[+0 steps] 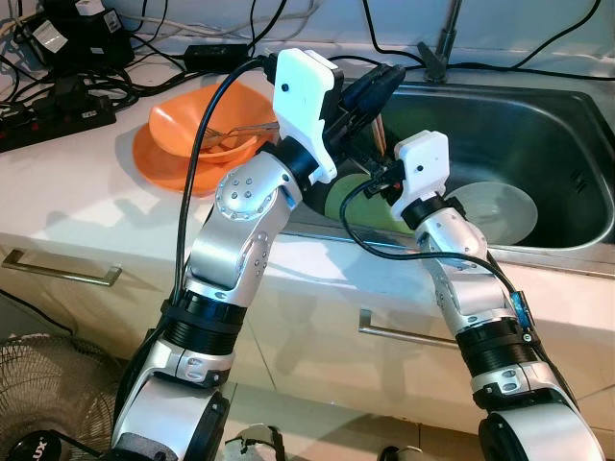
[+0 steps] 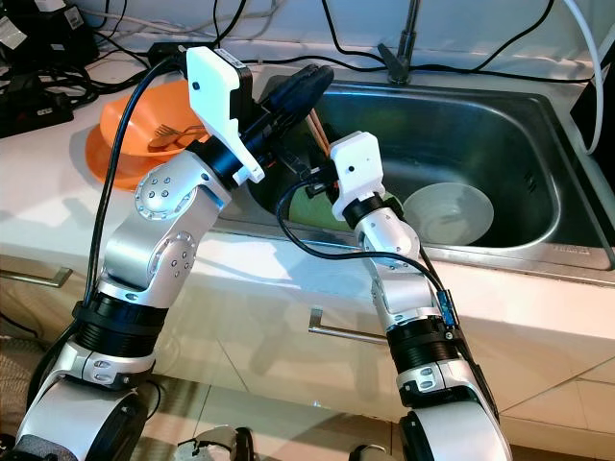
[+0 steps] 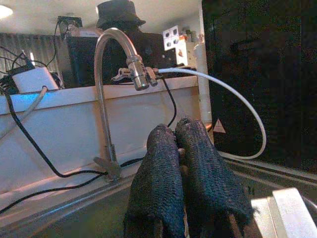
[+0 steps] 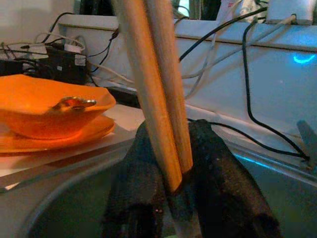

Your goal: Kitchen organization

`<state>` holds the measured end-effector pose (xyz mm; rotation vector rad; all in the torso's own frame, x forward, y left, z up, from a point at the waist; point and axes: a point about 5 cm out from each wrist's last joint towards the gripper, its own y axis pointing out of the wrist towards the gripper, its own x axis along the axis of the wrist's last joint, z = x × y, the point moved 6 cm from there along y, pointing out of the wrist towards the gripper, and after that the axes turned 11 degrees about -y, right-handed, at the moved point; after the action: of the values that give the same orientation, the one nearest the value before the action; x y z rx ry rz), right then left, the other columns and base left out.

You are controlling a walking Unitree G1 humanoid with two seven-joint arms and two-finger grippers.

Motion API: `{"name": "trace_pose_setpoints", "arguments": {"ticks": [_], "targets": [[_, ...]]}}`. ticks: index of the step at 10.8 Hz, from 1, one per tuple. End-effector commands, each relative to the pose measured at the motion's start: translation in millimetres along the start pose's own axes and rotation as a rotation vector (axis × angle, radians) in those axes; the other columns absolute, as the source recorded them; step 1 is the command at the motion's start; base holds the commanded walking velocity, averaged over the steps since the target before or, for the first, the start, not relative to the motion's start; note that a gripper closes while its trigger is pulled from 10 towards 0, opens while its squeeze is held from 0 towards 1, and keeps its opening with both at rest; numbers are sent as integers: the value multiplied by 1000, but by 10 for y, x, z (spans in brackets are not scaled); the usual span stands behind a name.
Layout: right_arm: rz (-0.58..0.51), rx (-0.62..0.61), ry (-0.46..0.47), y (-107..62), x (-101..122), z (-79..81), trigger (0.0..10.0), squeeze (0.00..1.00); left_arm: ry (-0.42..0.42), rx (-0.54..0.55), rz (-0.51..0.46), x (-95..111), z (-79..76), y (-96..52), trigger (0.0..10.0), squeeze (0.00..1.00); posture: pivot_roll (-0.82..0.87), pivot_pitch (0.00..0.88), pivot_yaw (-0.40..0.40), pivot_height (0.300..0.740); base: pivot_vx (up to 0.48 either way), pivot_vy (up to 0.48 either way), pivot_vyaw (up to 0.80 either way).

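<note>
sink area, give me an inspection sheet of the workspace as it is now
surface: white counter beside a steel sink.
job's things: wooden chopsticks clamped upright in the right pincer; white bowl in the sink; orange bowl on an orange plate, metal utensil inside.
clutter: a dark green thing in the sink, partly hidden.
grippers: left pincer shut on the chopsticks' upper ends, above the sink's left end; right pincer at the sink's near left rim.
cables: black leads and a power strip at the back of the counter.
surroundings: faucet, drawer handles, fan on the floor.
</note>
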<state>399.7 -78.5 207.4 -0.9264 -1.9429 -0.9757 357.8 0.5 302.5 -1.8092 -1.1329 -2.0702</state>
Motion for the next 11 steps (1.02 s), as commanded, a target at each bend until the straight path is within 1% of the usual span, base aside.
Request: {"name": "trace_pose_setpoints", "arguments": {"ticks": [1, 4, 5, 9, 11], "targets": [[10, -31, 4, -15, -33, -88, 0, 0, 17, 34, -10, 60, 90, -35, 10000, 0, 120, 77, 84, 740, 0, 0, 0], [7, -38, 11, -20, -33, -91, 0, 0, -3, 44, -15, 65, 107, -31, 10000, 0, 119, 76, 87, 740, 0, 0, 0], [11, -47, 11, -23, -43, -110, 0, 0, -15, 55, -21, 68, 127, -31, 10000, 1000, 119, 74, 86, 740, 0, 0, 0], [27, -111, 23, -24, -79, -229, 0, 0, -49, 54, -33, 89, 135, -41, 10000, 1000, 122, 74, 84, 740, 0, 0, 0], [58, -191, 46, -39, -146, -379, 0, 0, -67, 60, -42, 102, 145, -53, 10000, 1000, 124, 74, 81, 740, 0, 0, 0]]}}
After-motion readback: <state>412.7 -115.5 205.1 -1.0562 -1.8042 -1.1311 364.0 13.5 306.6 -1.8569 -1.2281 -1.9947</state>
